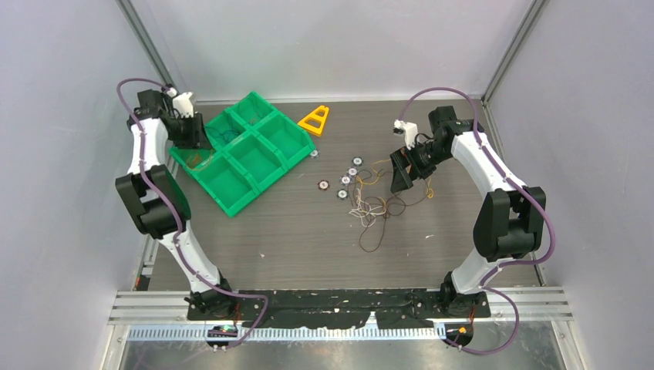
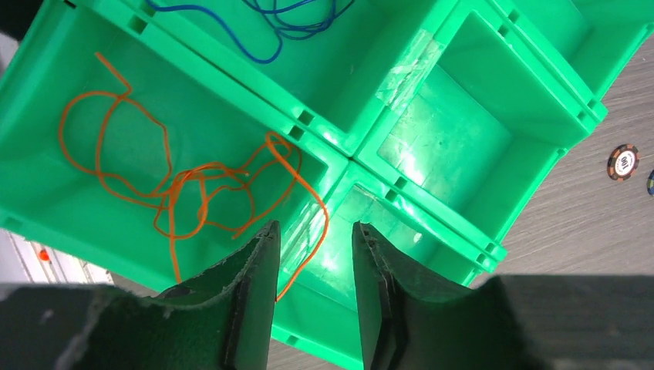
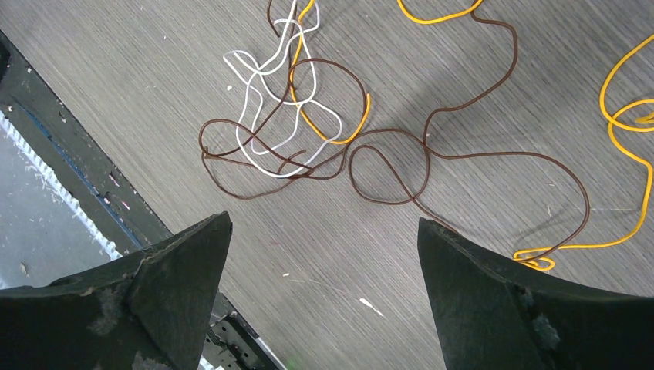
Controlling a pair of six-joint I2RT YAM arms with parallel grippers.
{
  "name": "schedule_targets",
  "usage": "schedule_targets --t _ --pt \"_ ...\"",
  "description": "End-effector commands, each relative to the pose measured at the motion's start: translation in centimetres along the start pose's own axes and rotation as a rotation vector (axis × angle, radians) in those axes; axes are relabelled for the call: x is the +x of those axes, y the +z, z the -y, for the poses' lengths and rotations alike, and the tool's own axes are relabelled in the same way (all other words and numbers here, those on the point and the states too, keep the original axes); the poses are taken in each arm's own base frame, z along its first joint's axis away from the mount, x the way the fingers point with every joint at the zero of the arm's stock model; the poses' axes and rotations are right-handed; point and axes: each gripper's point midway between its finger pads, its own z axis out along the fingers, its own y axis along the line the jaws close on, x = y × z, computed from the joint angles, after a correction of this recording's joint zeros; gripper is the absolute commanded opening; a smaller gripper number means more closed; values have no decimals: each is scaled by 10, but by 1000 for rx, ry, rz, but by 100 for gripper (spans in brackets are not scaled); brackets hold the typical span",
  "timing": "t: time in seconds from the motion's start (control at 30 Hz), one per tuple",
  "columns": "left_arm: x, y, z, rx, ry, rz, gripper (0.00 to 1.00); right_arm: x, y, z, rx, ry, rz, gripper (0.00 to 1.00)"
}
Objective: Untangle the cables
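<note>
Your left claw (image 2: 315, 254) hung apart over the green tray (image 2: 463, 231), where the orange cable (image 2: 193, 185) lay sorted alone, perhaps brushing the claw. At three o'clock from there, your right claw (image 3: 324, 231) gaped over the tangled cables (image 3: 293, 116) on the bench (image 3: 154, 77).

The blue cable (image 2: 261, 60) leaves the top edge, the yellow cable (image 3: 648, 185) the right.

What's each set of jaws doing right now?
Left gripper: jaws partly open, nothing gripped; orange cable end between them.
Right gripper: jaws wide open, empty, above loose cables.
</note>
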Motion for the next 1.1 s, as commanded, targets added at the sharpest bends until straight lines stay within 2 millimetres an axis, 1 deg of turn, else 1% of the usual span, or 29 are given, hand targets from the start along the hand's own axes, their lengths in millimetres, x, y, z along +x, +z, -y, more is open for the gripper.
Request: schedule_targets --t 0.0,0.1,0.3,0.37,0.5,0.57,0.63,0.73,0.8,0.93,1.0,1.07 --pt "-2 -5 14 8 49 -2 37 -10 -11 -6 11 -33 32 97" --pt "3 5 11 -26 59 -30 36 -11 -11 -5 13 -33 29 97" --pt "4 16 -1 -100 26 -64 34 -10 -12 -5 13 -32 27 97" --pt "3 18 -2 -101 24 -70 29 -11 -11 -5 11 -30 27 97" --pt "4 21 -5 -103 20 -92 16 -11 -11 -4 11 -28 27 97" --pt "0 20 -7 -107 18 -92 8 -11 -10 -4 10 -28 26 97" --pt "-9 18 -13 -125 15 -66 0 -12 -11 -3 12 -27 27 97" --pt "-28 16 -22 -145 11 -3 0 -13 -11 -2 11 -24 30 97" --pt "-37 18 -31 -153 9 31 0 -13 -10 -2 9 -20 29 97" --pt "-41 31 -46 -148 -25 47 0 -13 -11 -1 13 -14 22 98" --pt "-38 41 -54 -145 -52 43 0 -12 -12 0 20 -15 19 98" --pt "-36 47 -59 -144 -75 42 0 -11 -13 0 25 -17 15 98"
